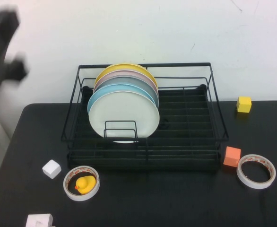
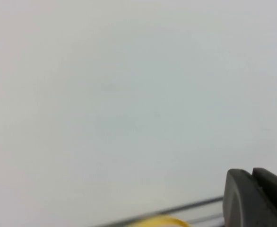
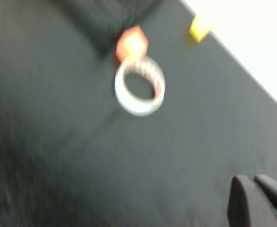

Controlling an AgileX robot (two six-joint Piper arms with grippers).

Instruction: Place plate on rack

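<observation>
The white plate (image 1: 124, 116) stands upright at the front of a row of plates in the black wire rack (image 1: 215, 113), behind the small front loop divider. Behind it stand the light blue, grey, pink and yellow plates. My left gripper (image 2: 252, 177) is shut and empty. It is raised high at the far left, a blurred dark shape in the high view (image 1: 8, 66), facing the white wall. My right gripper (image 3: 253, 182) is shut and empty above the black table. It is out of the high view.
On the black table are a tape ring (image 1: 256, 170) and an orange cube (image 1: 231, 156) right of the rack, a yellow cube (image 1: 244, 104) further back, a tape ring holding a rubber duck (image 1: 84, 185), and two white cubes (image 1: 51, 169) at the front left.
</observation>
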